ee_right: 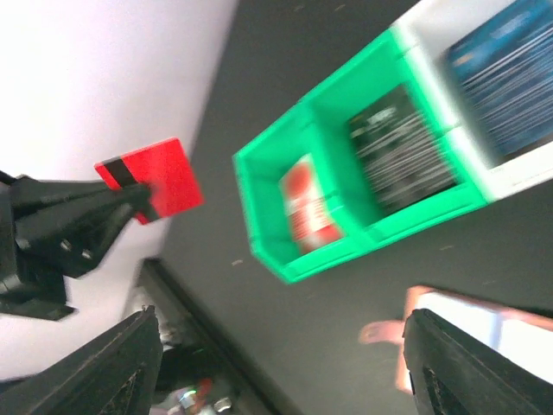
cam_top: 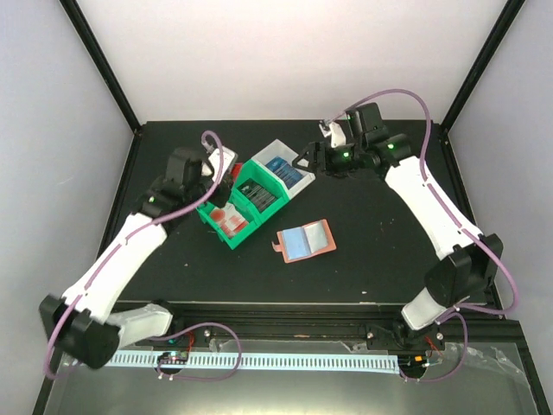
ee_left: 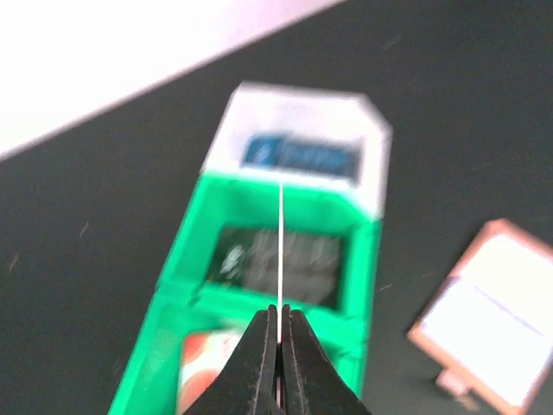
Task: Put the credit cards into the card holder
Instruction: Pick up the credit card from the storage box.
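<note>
Left gripper (ee_left: 279,316) is pinched tight on a red card (ee_right: 161,176) with a black stripe. The card stands out past the tips, seen edge-on as a thin pale line in the left wrist view. It is held in the air over the green bin (cam_top: 244,207), clear of the rim and touching nothing else. Right gripper (cam_top: 309,161) has its fingers (ee_right: 104,363) spread wide with nothing between them. It hangs above the table (cam_top: 371,259) at the right side of the white bin (cam_top: 291,166); contact with the bin can't be told. The green bin and white bin sit in a row, touching, left of centre and toward the far edge. Near green compartment has a red-and-white card (ee_left: 207,363), the next one a dark card (ee_left: 276,259), and the white bin a blue card (ee_left: 298,156). All three lie flat. Holder (cam_top: 304,240) lies open, pale blue pockets up, about mid-table just on the near right of the bins. It is apart from them and from both grippers, its tab pointing to the left edge. No card can be made out in it.
</note>
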`<state>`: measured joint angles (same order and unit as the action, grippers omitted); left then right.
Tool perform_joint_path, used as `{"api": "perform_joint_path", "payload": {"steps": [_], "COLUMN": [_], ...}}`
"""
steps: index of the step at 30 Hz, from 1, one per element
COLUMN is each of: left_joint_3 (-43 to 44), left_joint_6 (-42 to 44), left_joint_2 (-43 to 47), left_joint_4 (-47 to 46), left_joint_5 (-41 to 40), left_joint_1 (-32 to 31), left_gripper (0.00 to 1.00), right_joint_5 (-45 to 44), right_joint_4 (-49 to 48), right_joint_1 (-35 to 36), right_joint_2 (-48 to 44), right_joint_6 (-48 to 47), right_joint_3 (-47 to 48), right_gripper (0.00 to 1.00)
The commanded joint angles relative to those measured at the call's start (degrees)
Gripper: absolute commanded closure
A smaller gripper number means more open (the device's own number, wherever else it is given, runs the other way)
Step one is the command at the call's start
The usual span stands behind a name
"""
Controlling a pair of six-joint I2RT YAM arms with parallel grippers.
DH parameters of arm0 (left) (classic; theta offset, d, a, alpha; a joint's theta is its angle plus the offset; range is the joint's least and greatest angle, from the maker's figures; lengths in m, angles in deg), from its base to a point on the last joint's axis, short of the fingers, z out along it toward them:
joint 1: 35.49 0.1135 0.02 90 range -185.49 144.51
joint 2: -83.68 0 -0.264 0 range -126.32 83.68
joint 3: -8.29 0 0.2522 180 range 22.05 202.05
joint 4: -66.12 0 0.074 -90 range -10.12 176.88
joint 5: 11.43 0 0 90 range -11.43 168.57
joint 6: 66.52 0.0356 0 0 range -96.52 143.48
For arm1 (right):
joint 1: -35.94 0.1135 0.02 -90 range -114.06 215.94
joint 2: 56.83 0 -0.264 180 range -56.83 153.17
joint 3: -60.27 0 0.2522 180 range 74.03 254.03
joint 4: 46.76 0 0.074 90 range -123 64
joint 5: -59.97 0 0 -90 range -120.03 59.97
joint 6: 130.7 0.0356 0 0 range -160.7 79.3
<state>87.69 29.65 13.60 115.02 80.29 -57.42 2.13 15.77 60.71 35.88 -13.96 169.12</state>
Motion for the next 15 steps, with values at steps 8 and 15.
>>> {"api": "perform_joint_path", "payload": {"steps": [8,15], "left_joint_3": [-24.5,-20.5], "left_joint_6": [38.6,52.8], "left_joint_2": [21.5,17.8], "left_joint_4": [-44.2,-45.7], "left_joint_5": [16.1,17.7], "left_joint_1": [-16.6,-18.4], "left_gripper": [0.98,0.98], "right_joint_5": [28.8,28.1], "right_joint_4": [-15.6,-12.8], "right_joint_1": [0.7,4.0], "right_joint_2": [-6.8,-5.4], "right_joint_6": [23.2,24.4], "right_joint_3": [-9.6,-10.4], "right_gripper": [0.23,0.33]}}
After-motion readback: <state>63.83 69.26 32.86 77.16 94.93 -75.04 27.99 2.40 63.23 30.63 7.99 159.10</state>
